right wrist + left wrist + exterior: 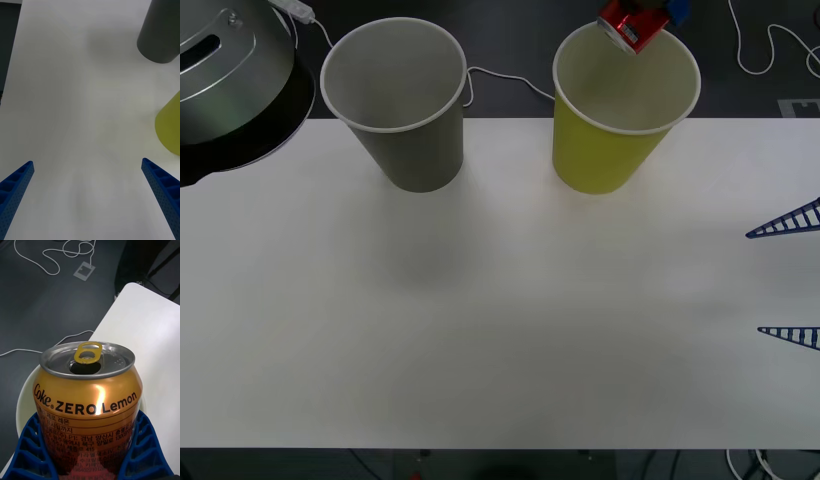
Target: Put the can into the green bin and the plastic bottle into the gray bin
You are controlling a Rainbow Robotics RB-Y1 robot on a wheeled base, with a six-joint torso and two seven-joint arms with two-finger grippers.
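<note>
White table (500, 330) fills the scene, with dark floor and loose white cables (770, 50) behind its far edge. Over that far edge hangs the small orange-gold and red metal drink can (627, 28), held by the left claw (90, 453), whose blue ribbed fingers (32, 450) clamp the can's lower body from both sides. In the left wrist view the silver top with its gold pull tab (89, 351) shows an open mouth, so the can is probably empty: light, stiff enough for a side grip, but thin-walled and easily dented, with smooth printed metal that could slip. The hold low on the body looks sound.

Directly below sits the large yellow-green paper cup with a white rim (620, 150), the green bin; the can hovers over its far rim rather than its centre, so releasing now risks clipping the edge. A little travel toward the table's middle would centre it. The cup is light paper and would tip if struck.

Beside it, apart, stands the large gray paper cup with a white rim (402, 130), the gray bin. The right claw (88, 195) waits over the table's right side, fingers spread wide with nothing between them. Much bare table lies open on the near side.
</note>
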